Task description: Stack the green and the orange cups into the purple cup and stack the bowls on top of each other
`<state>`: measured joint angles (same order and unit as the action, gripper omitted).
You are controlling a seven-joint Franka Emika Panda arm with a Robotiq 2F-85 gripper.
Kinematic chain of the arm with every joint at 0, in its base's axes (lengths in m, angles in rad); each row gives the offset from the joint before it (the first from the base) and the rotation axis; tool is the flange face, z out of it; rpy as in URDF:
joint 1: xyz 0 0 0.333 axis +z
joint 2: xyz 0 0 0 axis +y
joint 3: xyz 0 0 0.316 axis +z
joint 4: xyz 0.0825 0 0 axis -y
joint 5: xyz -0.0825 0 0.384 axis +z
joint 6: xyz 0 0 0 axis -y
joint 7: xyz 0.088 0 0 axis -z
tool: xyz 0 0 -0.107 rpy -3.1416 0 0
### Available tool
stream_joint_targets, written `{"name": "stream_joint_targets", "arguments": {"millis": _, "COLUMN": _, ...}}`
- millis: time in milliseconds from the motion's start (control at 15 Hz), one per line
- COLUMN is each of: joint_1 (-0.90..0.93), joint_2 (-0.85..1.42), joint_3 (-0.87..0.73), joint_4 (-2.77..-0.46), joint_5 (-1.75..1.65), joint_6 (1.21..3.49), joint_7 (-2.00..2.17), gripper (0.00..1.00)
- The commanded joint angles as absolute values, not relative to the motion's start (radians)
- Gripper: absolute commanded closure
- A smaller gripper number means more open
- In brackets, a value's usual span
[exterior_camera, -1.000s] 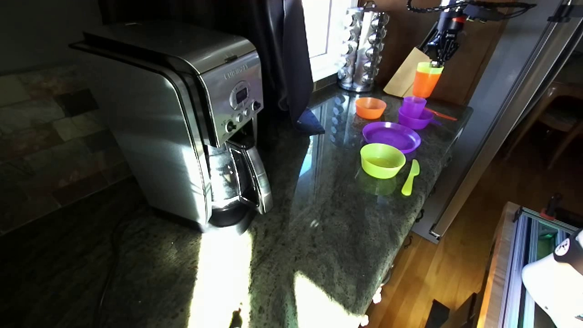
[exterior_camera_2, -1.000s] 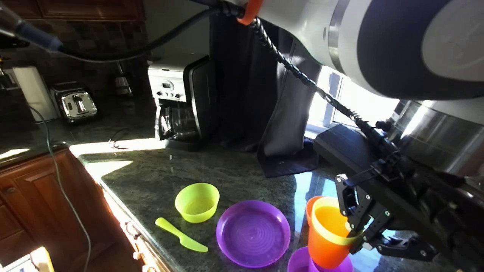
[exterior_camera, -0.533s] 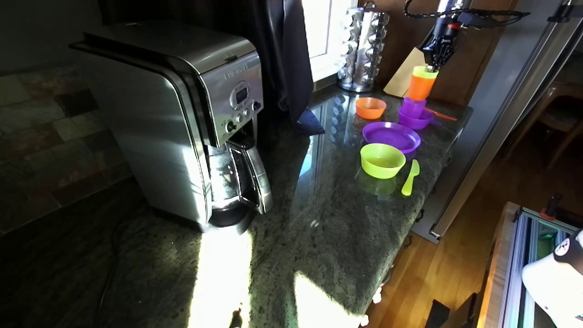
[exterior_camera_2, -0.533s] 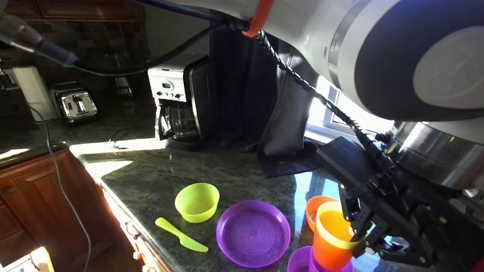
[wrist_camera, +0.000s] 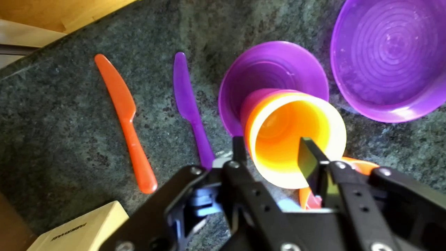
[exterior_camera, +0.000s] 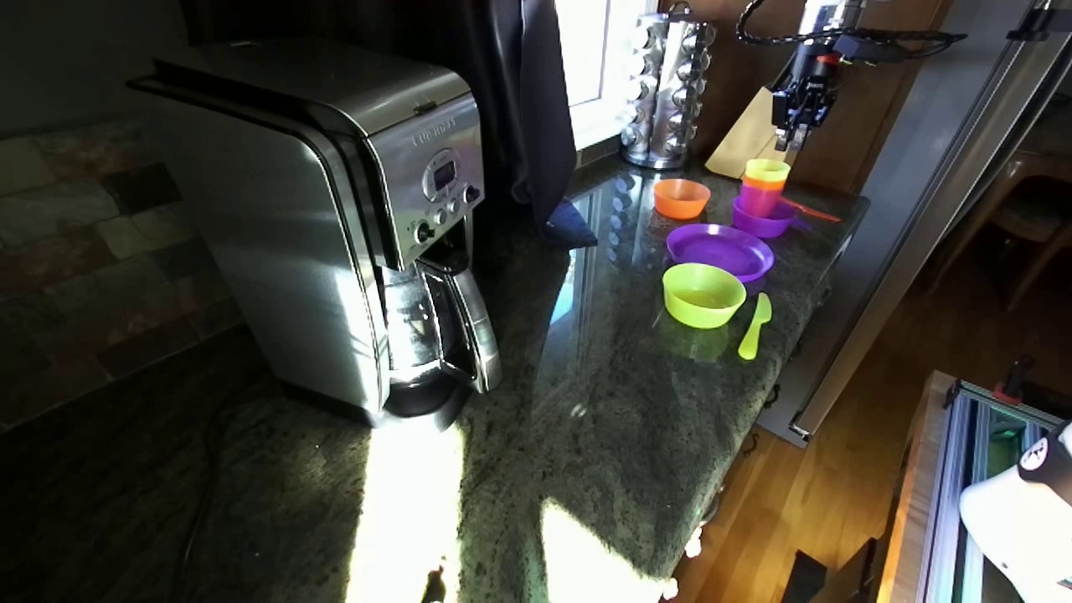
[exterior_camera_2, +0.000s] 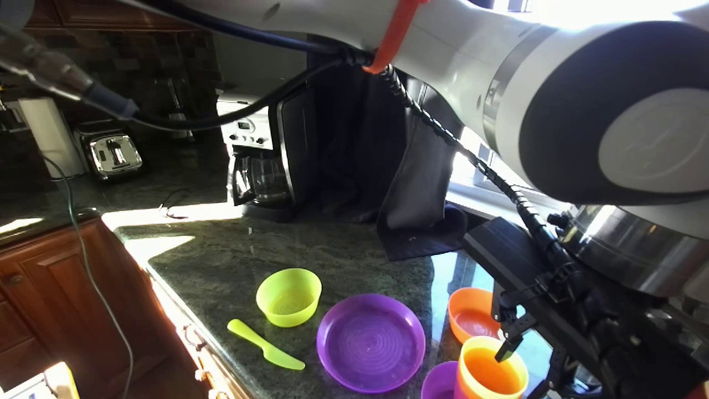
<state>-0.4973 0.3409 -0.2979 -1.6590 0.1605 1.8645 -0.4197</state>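
In an exterior view the green cup (exterior_camera: 767, 169) sits in the orange cup (exterior_camera: 764, 186), and both are nested in the purple cup (exterior_camera: 759, 203). That stack stands in the purple bowl (exterior_camera: 758, 226). My gripper (wrist_camera: 273, 140) is open just above the stack, nothing held; from the wrist, one finger lies across the green rim (wrist_camera: 337, 139) and one beside it. The orange bowl (exterior_camera_2: 471, 321) stands alone near the stack, partly covered by the gripper in the wrist view. In both exterior views the lime green bowl (exterior_camera_2: 289, 299) is separate, on the near side of the purple plate in one and to its left in the other.
The purple plate (exterior_camera_2: 371, 343) lies between the green bowl and the cup stack. An orange knife (wrist_camera: 125, 115), a purple knife (wrist_camera: 190, 104) and a green knife (exterior_camera: 755, 328) lie on the counter. Behind stand a wooden block (exterior_camera: 745, 138), a spice rack (exterior_camera: 666, 92) and a coffee maker (exterior_camera: 431, 167).
The orange cup with the green one inside has come down into the purple cup. My gripper, earlier shut on their rim, has opened, let go and now stands above them.
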Motion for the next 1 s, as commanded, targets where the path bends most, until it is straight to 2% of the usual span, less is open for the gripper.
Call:
{"name": "stream_joint_targets", "arguments": {"millis": 0, "joint_1": -0.500, "joint_2": 0.348, "joint_3": -0.296, "joint_4": -1.692, "joint_5": 0.161, "joint_6": 1.896, "joint_7": -0.401, "gripper": 0.23}}
{"name": "stream_joint_targets", "arguments": {"millis": 200, "joint_1": -0.499, "joint_2": 0.364, "joint_3": -0.296, "joint_4": -1.704, "joint_5": 0.159, "joint_6": 1.907, "joint_7": -0.387, "gripper": 0.01}}
{"name": "stream_joint_targets", "arguments": {"millis": 667, "joint_1": -0.500, "joint_2": 0.389, "joint_3": -0.293, "joint_4": -1.744, "joint_5": 0.167, "joint_6": 1.983, "joint_7": -0.349, "gripper": 0.00}}
{"name": "stream_joint_targets", "arguments": {"millis": 867, "joint_1": -0.498, "joint_2": 0.396, "joint_3": -0.291, "joint_4": -1.751, "joint_5": 0.165, "joint_6": 2.009, "joint_7": -0.330, "gripper": 0.02}}
{"name": "stream_joint_targets", "arguments": {"millis": 933, "joint_1": -0.497, "joint_2": 0.398, "joint_3": -0.289, "joint_4": -1.754, "joint_5": 0.167, "joint_6": 2.014, "joint_7": -0.325, "gripper": 0.25}}
